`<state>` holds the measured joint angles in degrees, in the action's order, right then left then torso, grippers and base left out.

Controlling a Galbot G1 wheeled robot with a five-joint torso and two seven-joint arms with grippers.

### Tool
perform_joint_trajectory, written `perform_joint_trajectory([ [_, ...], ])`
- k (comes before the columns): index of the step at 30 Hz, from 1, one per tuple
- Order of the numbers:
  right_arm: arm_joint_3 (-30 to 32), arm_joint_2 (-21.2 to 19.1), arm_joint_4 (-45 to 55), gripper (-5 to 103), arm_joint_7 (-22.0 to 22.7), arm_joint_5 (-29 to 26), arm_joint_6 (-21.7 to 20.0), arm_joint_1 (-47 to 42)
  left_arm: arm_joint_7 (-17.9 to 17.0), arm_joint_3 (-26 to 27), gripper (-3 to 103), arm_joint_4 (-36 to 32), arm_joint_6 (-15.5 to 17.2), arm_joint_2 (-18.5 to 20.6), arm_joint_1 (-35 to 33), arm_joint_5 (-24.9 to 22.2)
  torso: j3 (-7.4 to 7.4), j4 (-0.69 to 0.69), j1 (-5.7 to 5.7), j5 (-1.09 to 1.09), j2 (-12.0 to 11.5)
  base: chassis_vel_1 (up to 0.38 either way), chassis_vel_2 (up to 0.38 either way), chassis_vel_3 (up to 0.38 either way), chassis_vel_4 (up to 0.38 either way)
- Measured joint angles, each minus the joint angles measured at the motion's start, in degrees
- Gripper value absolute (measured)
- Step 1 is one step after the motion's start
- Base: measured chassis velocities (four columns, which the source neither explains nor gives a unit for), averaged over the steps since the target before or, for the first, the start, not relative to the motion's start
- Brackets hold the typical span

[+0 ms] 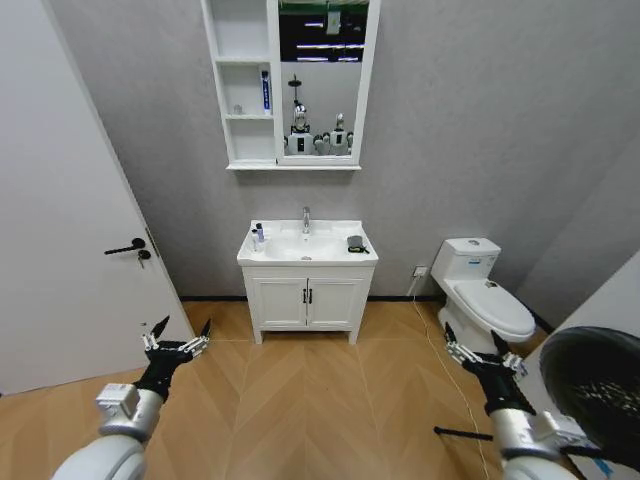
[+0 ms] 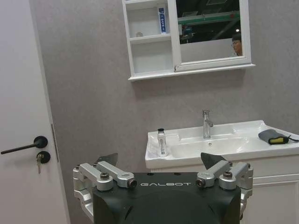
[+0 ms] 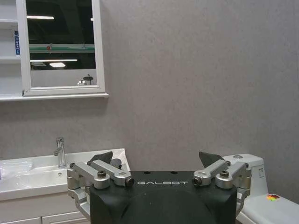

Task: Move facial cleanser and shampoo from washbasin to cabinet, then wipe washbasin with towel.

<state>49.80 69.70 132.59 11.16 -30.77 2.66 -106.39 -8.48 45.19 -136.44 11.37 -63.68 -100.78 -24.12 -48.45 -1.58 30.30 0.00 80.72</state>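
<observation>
Against the grey back wall stands the washbasin (image 1: 308, 247), its white top carrying a small clear bottle with a dark cap (image 2: 161, 141) near the left rim, a chrome tap (image 2: 206, 123) behind the bowl, and the dark folded towel (image 2: 273, 136) on the right rim. Above it hangs the cabinet (image 1: 243, 85), where a blue-and-white tube (image 2: 161, 20) stands upright on an open shelf beside the mirror panel (image 1: 322, 80). High above the wooden floor, well apart from the basin, the left gripper (image 1: 178, 338) and the right gripper (image 1: 478, 349) hover with jaws released and holding nothing. A white toilet (image 1: 484, 290) sits to the basin's right, a white door (image 1: 60, 230) to its left.
</observation>
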Motion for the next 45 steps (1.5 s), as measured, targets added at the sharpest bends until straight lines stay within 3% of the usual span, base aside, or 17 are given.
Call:
perform_joint_trajectory([
  [45,-1.5,1.6,2.1,100,0.4,1.1,0.1,-2.2,-0.1,-1.9,100,0.7,0.0,-2.1,0.4,0.4,0.0,0.0,-0.01,0.0,0.0,-0.027,0.026,0.028,-0.027],
])
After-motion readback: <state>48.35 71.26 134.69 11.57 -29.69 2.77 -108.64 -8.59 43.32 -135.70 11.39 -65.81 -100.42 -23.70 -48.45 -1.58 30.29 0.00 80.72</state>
